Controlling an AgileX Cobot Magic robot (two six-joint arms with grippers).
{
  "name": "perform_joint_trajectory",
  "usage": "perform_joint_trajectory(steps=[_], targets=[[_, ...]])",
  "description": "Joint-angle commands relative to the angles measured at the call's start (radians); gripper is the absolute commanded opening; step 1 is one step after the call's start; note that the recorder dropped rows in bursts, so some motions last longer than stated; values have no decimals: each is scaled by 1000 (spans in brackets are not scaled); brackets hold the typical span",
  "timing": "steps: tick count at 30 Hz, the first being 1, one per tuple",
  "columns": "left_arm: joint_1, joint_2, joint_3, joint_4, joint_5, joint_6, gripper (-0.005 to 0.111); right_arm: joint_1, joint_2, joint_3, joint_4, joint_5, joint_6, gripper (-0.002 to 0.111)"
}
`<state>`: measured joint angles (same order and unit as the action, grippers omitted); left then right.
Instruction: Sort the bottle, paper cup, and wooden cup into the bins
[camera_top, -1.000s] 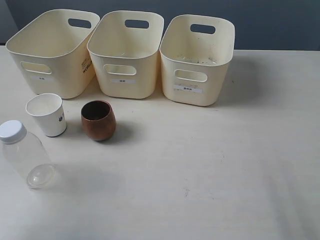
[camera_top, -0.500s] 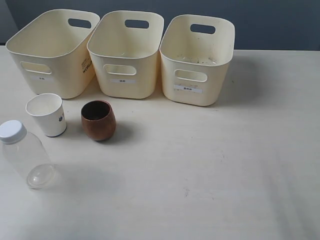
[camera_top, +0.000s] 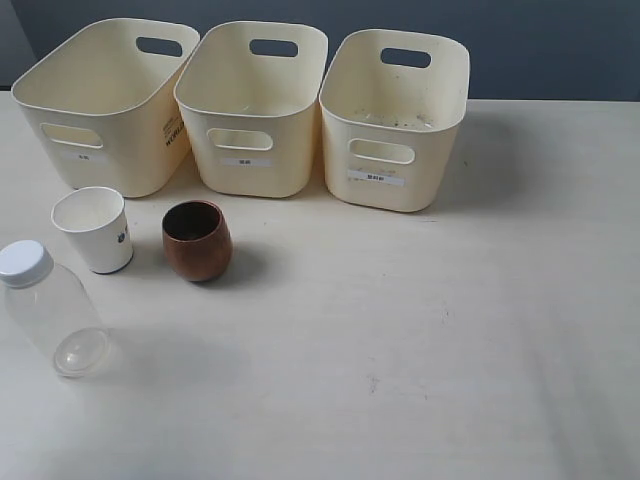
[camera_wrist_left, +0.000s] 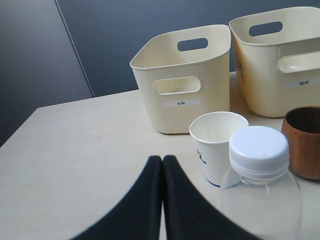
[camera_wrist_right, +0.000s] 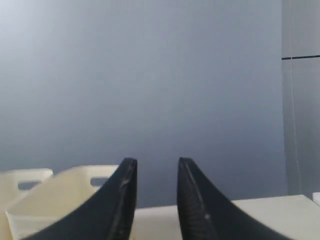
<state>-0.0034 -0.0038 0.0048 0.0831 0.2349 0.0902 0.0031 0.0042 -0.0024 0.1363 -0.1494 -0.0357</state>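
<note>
Three bins (camera_top: 250, 110), bottle (camera_top: 55, 315), cups all unmoved

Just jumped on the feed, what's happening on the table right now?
Nothing is being handled yet. The bottle, paper cup and wooden cup all stand on the table in front of the three bins, which look empty. The left gripper is shut and sits just short of the bottle; the right gripper is open, holding nothing, off to the side. Neither arm shows in the exterior view.
</note>
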Motion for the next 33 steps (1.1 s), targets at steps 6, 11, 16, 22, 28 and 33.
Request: perform_joint_trajectory(steps=[6,11,16,22,28,33], targets=[[-1,4,-5,-2,-3,-1,0,-7,-4,2,387,-93,248,28],[-1,4,-5,-2,-3,-1,0,-7,-4,2,382,-93,248,28],[-1,4,-5,-2,-3,-1,0,-7,-4,2,384,-86,248,28],[-1,4,-5,-2,-3,-1,0,-7,-4,2,321,-125,276,28],[-1,4,-5,-2,-3,-1,0,-7,-4,-23,93,-264,556,28],[-1,4,-5,-2,-3,-1,0,-7,52,-248,-378,-234,816,28]])
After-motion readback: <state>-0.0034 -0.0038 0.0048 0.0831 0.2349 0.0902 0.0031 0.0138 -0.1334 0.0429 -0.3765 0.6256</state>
